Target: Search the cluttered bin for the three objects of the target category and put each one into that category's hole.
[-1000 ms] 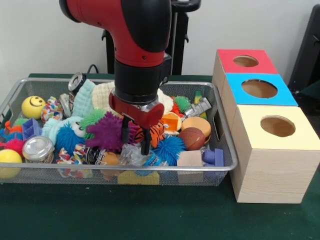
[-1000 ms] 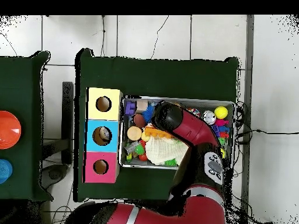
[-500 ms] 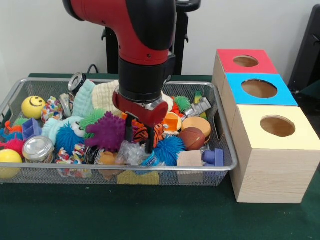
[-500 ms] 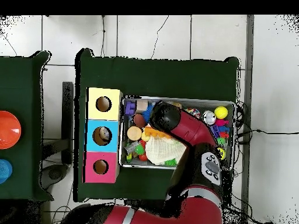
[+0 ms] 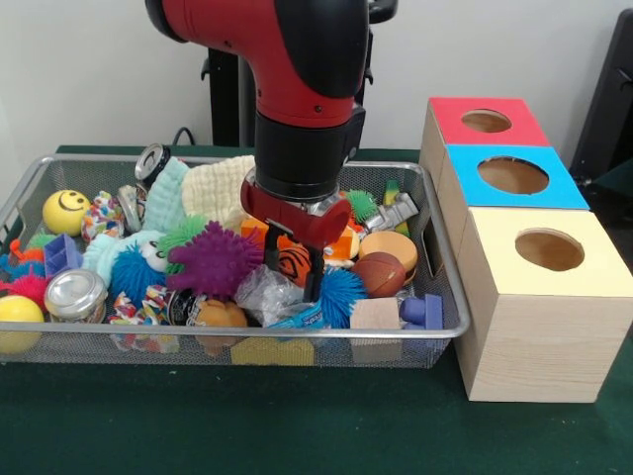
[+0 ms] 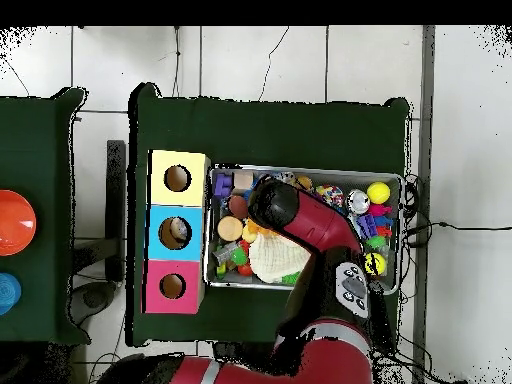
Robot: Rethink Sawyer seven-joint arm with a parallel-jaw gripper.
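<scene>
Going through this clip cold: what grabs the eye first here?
The big red and black arm dominates, its end effector down among the toys in the wire bin, over an orange striped ball beside a purple spiky ball. Beside the bin stand three wooden boxes with red, blue and yellow holed tops.

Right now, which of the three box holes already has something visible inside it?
The blue box's hole, the middle one of the row: the overhead view shows a pale object inside it. The yellow box's hole and the red box's hole look dark and empty.
</scene>
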